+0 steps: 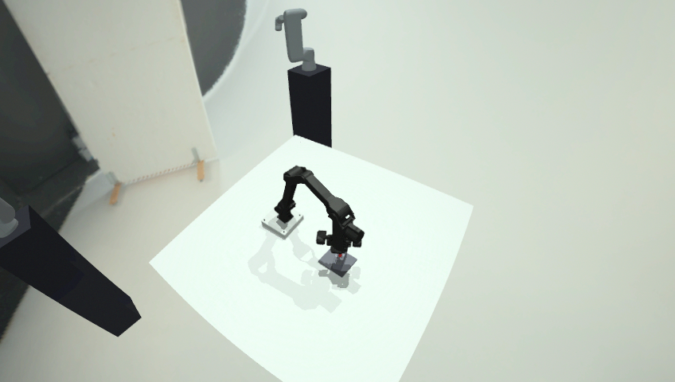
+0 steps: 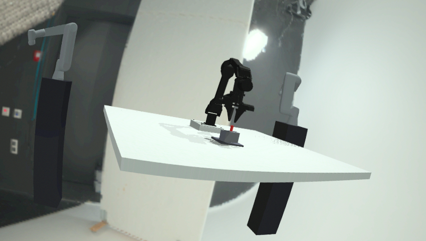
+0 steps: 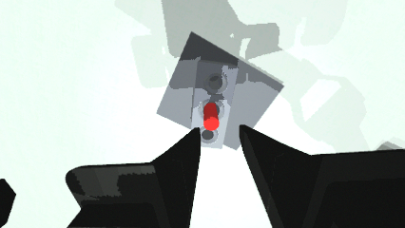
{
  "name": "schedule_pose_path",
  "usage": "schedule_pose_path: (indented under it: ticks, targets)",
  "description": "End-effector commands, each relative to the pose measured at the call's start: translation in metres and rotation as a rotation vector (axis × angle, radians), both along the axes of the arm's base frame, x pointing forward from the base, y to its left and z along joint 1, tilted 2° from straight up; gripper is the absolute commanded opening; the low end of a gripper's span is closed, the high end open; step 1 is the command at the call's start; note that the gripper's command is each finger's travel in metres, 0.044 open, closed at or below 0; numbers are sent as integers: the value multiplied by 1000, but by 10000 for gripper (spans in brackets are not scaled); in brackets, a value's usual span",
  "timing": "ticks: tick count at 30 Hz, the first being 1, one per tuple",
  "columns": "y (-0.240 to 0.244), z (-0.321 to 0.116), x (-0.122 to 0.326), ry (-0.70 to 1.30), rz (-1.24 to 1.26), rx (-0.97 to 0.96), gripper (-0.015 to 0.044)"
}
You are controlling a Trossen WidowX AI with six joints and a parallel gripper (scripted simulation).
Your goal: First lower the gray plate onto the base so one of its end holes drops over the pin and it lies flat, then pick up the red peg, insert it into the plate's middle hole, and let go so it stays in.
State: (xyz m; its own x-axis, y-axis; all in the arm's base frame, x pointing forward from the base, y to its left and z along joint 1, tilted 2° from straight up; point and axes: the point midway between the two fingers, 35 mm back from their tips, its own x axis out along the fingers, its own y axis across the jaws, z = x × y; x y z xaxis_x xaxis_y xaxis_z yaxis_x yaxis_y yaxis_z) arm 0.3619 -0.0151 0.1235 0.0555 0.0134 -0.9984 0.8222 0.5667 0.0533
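in the wrist view the gripper (image 3: 219, 135) fills the near edge, its two black fingers spread apart with bare space between the tips, gripping nothing. just past the tips the red peg (image 3: 210, 117) stands upright in the middle hole of the gray plate (image 3: 213, 105), clear of both fingers. the plate lies flat along the dark square base (image 3: 176, 97), one end hole near the fingertips and the other at its far end. from the exterior view the gripper (image 2: 234, 117) hangs above the peg (image 2: 231, 128), whose top pokes out above the plate (image 2: 229, 135). all of this sits around the middle of the white table (image 2: 167, 155), a little toward its right edge in the top view, with the arm's mount plate (image 1: 282, 223) farther back toward the far corner.
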Motion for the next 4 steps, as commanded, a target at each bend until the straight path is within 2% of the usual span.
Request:
schedule_pose_path:
  ticks: [1,4]
  targets:
    - [0,4,0,-6,3,3,150]
    - [0,5,-1,-6,3,2,150]
